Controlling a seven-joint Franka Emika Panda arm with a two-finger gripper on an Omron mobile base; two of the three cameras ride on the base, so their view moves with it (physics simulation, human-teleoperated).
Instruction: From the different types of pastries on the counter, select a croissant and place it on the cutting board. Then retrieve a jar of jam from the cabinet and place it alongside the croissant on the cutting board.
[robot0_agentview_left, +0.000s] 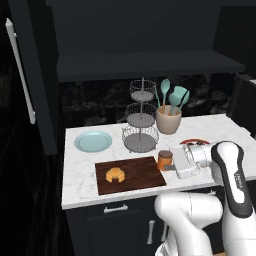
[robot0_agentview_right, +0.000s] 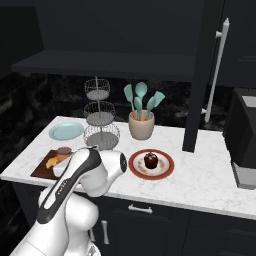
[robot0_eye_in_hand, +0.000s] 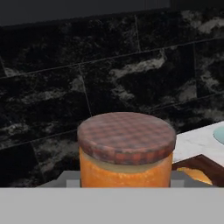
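Orange jam jar (robot0_agentview_left: 164, 160) clamped in hand (robot0_agentview_left: 172, 162), beside cutting board (robot0_agentview_left: 142, 175) with croissant (robot0_agentview_left: 115, 174), wire basket stand (robot0_agentview_left: 140, 120) behind

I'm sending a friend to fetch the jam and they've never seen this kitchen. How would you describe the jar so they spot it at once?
Find the white marble counter and the dark wooden cutting board on it. The jar is at the board's right end, in the robot's pincer. It is a small cylinder of orange jam with a brownish checked lid, unlike the beige crock of teal utensils behind.

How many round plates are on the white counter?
2. A round light blue plate lies at the back left, behind the cutting board; a red-rimmed plate holding the chocolate cake lies further right.
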